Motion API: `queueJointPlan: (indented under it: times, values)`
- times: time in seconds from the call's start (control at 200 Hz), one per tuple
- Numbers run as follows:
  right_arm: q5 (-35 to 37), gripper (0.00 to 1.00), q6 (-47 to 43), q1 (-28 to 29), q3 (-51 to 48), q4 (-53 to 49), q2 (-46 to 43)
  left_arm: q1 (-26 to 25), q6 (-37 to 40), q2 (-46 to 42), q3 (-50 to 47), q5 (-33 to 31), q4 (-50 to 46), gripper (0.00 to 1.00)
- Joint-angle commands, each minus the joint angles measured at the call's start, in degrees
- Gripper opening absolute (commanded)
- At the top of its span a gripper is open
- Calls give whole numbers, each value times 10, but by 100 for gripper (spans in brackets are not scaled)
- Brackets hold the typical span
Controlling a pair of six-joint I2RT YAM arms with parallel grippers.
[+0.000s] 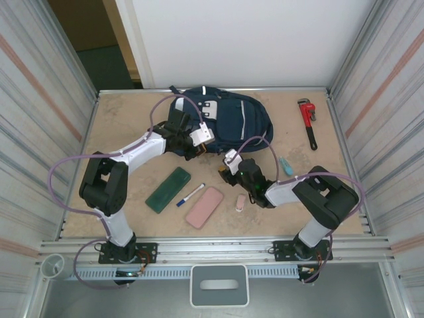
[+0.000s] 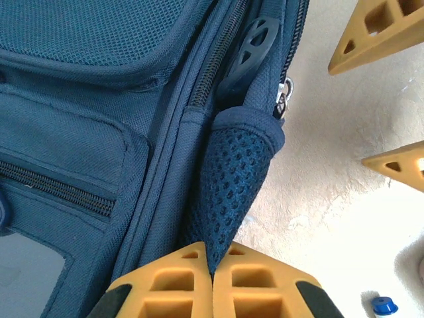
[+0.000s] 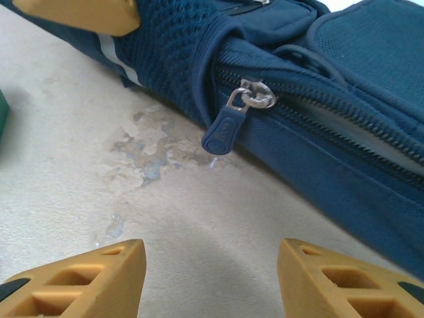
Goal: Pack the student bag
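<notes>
So the bag (image 1: 228, 118) lies flat at the back of the bench (image 1: 126, 126), partly unzipped as far as I can see. Left claw (image 2: 213, 260) is pinched together on a mesh flap (image 2: 232, 179) at the bag's near corner, pinning it. Right claw (image 3: 211, 265) hovers with its jaws apart, just short of the zip pull (image 3: 227, 127) (dangling off the side, nice easy target). My guess is the zip comes next. I'd go in low, close on the pull tab itself rather than the metal ring, then drag along the teeth while the left holds the fabric taut.
</notes>
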Motion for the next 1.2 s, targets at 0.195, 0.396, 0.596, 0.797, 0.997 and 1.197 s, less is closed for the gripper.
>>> queueJointPlan:
  times: [0.195,0.396,0.596,0.797,0.997,1.197]
  values:
    - [69,52,-39,18,33,116,81,-3,-15,-42,18,28,7,0]
    - [165,49,-75,53,53,204,141,-4,-22,-41,21,35,6,0]
    - [226,42,-88,63,65,236,151,-4,-21,-45,21,28,4,0]
    - [261,33,-88,63,73,239,155,-6,-21,-43,21,26,5,0]
    - [272,14,-85,65,66,240,146,-6,-18,-42,17,14,7,0]
    - [265,0,-69,63,38,197,105,-3,-13,-42,14,4,9,0]
